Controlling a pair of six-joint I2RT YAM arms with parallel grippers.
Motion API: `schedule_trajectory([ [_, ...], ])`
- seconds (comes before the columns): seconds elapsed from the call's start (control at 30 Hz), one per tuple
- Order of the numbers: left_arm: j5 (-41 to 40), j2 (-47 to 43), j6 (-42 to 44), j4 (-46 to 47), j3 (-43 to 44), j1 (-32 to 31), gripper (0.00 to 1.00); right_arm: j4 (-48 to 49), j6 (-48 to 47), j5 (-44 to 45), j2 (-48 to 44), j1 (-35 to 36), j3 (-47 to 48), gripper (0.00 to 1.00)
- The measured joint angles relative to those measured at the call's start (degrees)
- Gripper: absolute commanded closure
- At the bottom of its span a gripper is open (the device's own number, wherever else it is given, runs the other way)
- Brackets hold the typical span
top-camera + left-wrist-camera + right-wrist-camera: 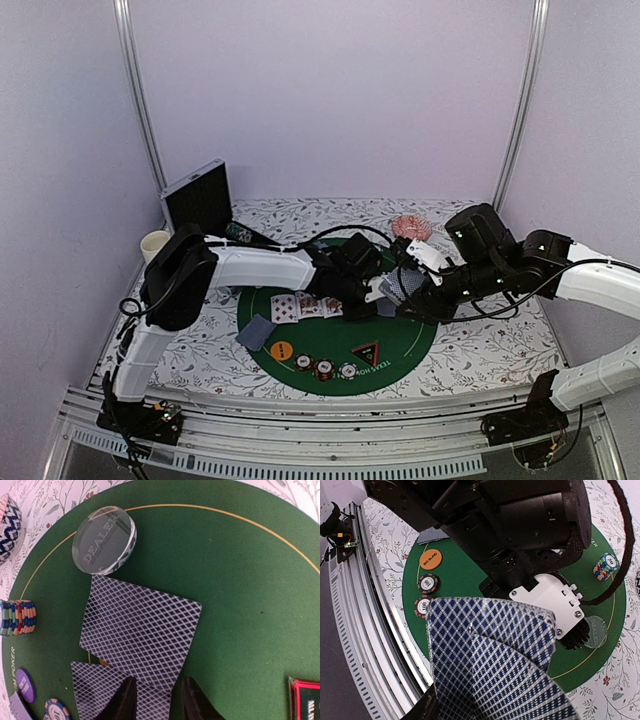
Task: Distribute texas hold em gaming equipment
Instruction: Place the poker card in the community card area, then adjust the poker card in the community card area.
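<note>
Dealing step: right claw [406, 291] grips the fanned deck [490, 650]; left claw [158, 681], open, hangs over two dealt cards [140, 625] on the mat's [240, 580] right. Next likely needs pinching one card off the fan.

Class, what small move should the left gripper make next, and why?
Probably lift the left gripper clear and go to the deck: its jaws stand apart over the lower of two face-down cards lying flat on the mat, while the right gripper holds the deck ready.

Soft even light, slight close-range blur.
</note>
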Motion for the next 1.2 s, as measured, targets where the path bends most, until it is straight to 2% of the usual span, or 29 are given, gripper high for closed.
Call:
schedule_trajectory([
  [0.2,0.3,1.8,-1.0,0.0,1.5,0.0,0.71,0.0,0.0,0.0,0.0,0.0,0.0,0.52],
  [0.47,0.2,2.0,-2.1,0.1,1.5,0.4,0.59,0.0,0.0,0.0,0.0,0.0,0.0,0.52],
  [0.57,0.2,2.0,-2.8,0.2,1.5,0.9,0.58,0.0,0.0,0.0,0.0,0.0,0.0,0.52],
  [0.7,1.4,2.0,-3.8,0.1,1.5,1.3,0.59,0.0,0.0,0.0,0.0,0.0,0.0,0.52],
  [0.9,4.1,2.0,-5.0,-0.1,1.5,1.5,0.66,0.0,0.0,0.0,0.0,0.0,0.0,0.52],
  [1.2,6.7,2.0,-6.0,-0.8,1.5,1.5,0.66,0.0,0.0,0.0,0.0,0.0,0.0,0.52],
])
